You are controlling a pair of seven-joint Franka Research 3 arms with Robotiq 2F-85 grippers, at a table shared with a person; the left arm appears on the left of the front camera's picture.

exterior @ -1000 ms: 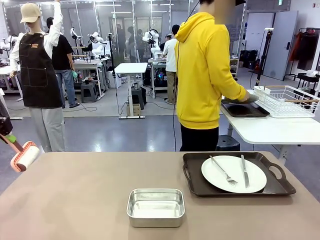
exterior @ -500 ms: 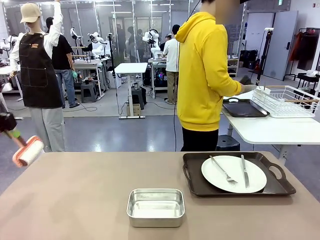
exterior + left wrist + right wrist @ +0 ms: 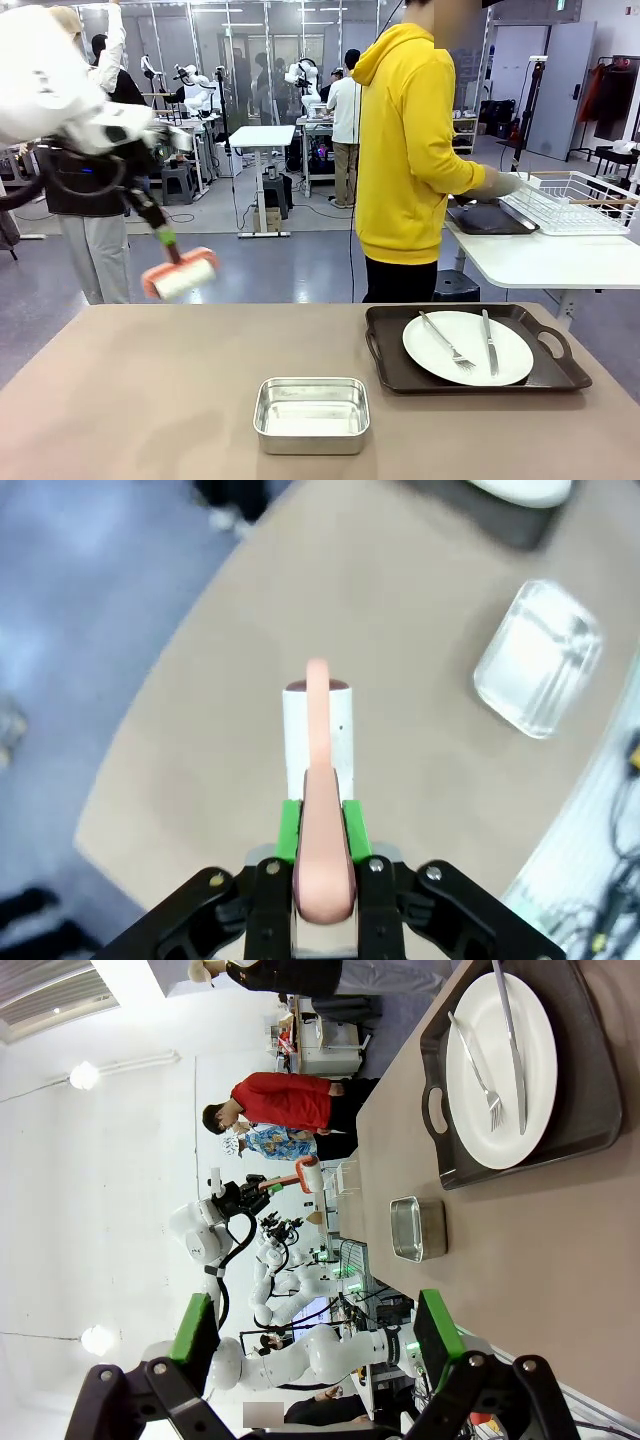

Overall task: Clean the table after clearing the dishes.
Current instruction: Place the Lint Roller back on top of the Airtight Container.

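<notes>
Taupe and matte, the wide plain surface (image 3: 150, 400) is filling the lower half of the front view. It is rigid and fixed, so I judge it needs nothing gripped, only a tool run across its top.

The round white dinner plate (image 3: 468, 347) is sitting at lower right on a dark rectangular handled tray (image 3: 385, 372), with a metal fork (image 3: 447, 340) and a metal knife (image 3: 489, 342) lying loose on it. The plate is probably hard, brittle and smooth, and the cutlery would likely slide if tipped. Lifting the tray level by its two end handles looks safest.

The small rectangular steel pan (image 3: 312, 412) at lower centre is appearing empty.

The left end effector (image 3: 322, 825) is clamping the salmon-pink handle of a white cleaning roller (image 3: 180, 279), which is hanging above the surface's far left edge and looks light. The right end effector (image 3: 315, 1330) is gaping wide and carrying nothing.

At upper right, a person in a yellow hoodie (image 3: 405, 150) is handling a second dark tray (image 3: 490, 220) on a white table (image 3: 540, 262), beside a wire rack (image 3: 580, 205).
</notes>
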